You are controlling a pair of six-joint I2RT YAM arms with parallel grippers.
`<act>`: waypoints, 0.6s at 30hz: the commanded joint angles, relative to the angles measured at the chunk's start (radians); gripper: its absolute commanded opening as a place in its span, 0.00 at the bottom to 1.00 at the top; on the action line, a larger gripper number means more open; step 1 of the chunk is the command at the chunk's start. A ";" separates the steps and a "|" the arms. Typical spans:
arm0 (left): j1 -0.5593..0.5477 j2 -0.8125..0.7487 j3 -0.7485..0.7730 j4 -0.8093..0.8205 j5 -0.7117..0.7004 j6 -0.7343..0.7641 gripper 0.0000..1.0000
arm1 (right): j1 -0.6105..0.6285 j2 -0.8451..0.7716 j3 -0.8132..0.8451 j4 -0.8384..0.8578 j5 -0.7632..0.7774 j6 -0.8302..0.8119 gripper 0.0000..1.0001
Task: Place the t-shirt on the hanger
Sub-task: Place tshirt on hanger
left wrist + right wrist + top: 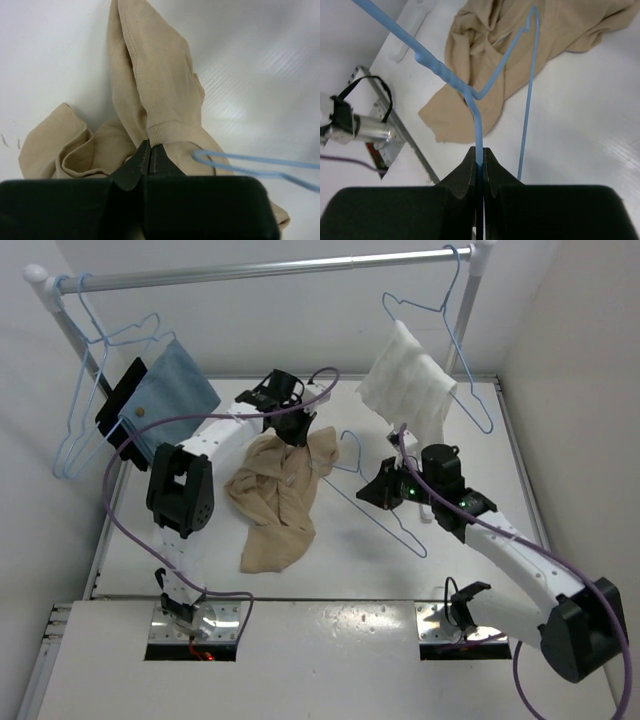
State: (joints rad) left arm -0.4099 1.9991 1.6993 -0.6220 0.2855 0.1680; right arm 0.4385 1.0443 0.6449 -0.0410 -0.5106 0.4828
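While the left gripper is pinched shut on the shirt hem and the right gripper clamps the hanger wire, the shirt's mostly heaped on the table. I'd lift that hem so the hanger's end slides inside, not over.

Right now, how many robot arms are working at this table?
2: the left arm, left gripper shut on the t-shirt; the right arm, right gripper shut on the hanger.
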 commanded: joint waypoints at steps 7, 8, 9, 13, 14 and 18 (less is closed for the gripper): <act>-0.026 -0.033 0.023 0.013 -0.016 -0.048 0.00 | 0.029 0.154 0.041 0.276 0.151 0.120 0.00; -0.026 -0.033 0.023 0.013 -0.005 -0.058 0.06 | 0.029 0.163 0.041 0.276 0.168 0.131 0.00; -0.026 -0.033 0.023 0.013 0.009 -0.058 0.09 | 0.040 0.172 0.050 0.286 0.213 0.151 0.00; -0.026 -0.013 0.014 0.013 0.030 -0.058 0.20 | 0.049 0.183 0.039 0.296 0.393 0.235 0.00; -0.026 -0.013 0.014 0.013 0.030 -0.058 0.23 | 0.049 0.183 0.027 0.296 0.430 0.259 0.00; -0.026 0.049 0.005 0.022 0.000 -0.032 0.40 | 0.069 0.212 -0.011 0.412 0.552 0.336 0.00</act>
State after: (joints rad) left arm -0.4286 2.0068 1.6997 -0.6216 0.2932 0.1249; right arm 0.4942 1.2358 0.6403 0.2096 -0.1162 0.7311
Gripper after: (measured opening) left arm 0.380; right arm 0.023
